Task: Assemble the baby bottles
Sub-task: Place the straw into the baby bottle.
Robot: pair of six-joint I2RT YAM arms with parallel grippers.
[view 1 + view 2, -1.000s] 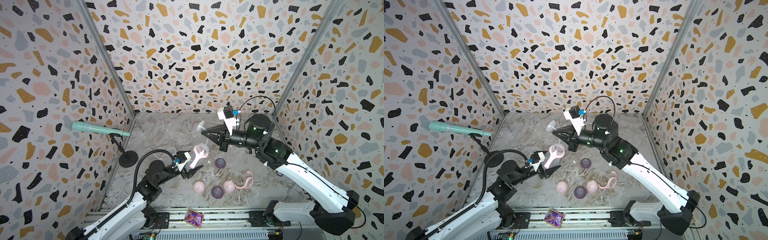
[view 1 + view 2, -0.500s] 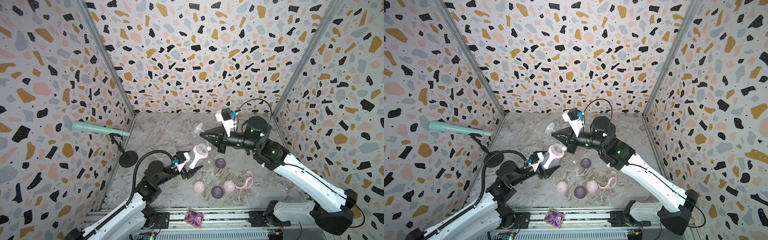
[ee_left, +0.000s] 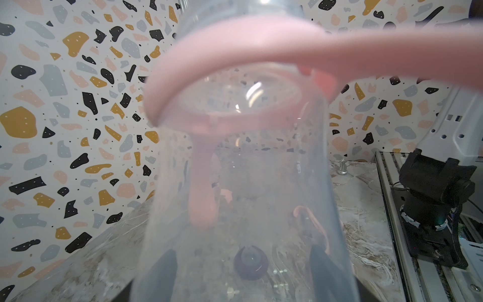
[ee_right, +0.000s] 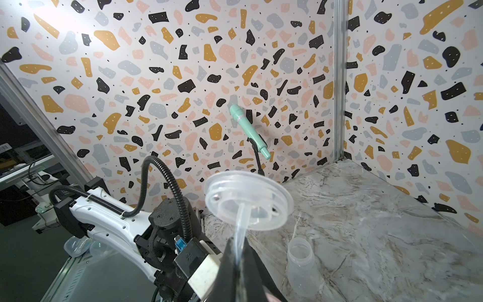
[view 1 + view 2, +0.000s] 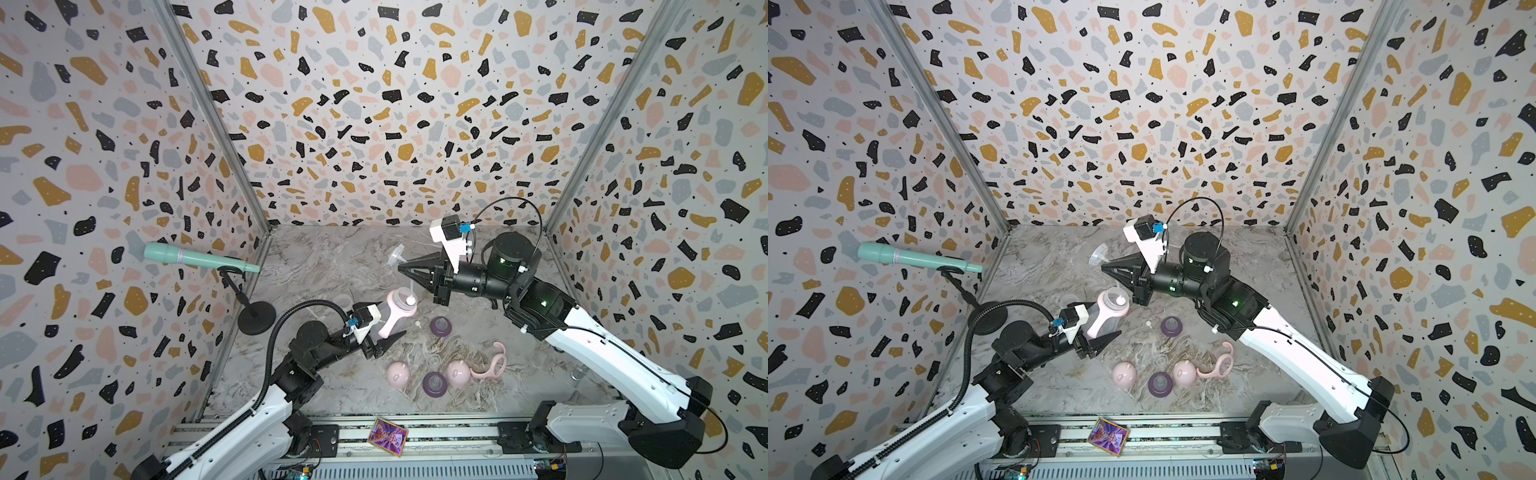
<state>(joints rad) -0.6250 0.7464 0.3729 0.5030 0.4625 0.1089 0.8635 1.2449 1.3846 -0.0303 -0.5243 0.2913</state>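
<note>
My left gripper (image 5: 388, 332) (image 3: 244, 272) is shut on a clear baby bottle (image 5: 392, 318) (image 5: 1106, 313) (image 3: 243, 170) with a pink handled collar (image 3: 235, 47), tilted with its mouth up. Above it, my right gripper (image 5: 401, 268) (image 5: 1104, 266) (image 4: 241, 261) is shut on a clear straw topped by a clear disc (image 4: 248, 201) (image 5: 395, 254). The straw's white end (image 5: 410, 300) hangs at the bottle's mouth. On the marble floor lie two purple teat rings (image 5: 440, 325) (image 5: 434, 383), two pink dome caps (image 5: 398, 372) (image 5: 458, 372) and a loose pink collar (image 5: 494, 361).
A bare clear bottle (image 5: 341, 300) (image 4: 300, 264) stands behind the left arm. A teal microphone (image 5: 199, 259) on a black stand (image 5: 257, 318) occupies the left side. A colourful card (image 5: 387, 436) lies on the front rail. Terrazzo walls enclose three sides.
My right gripper has shifted slightly left and down with the straw, bringing its white end to the bottle's mouth. The left gripper has held the bottle still.
</note>
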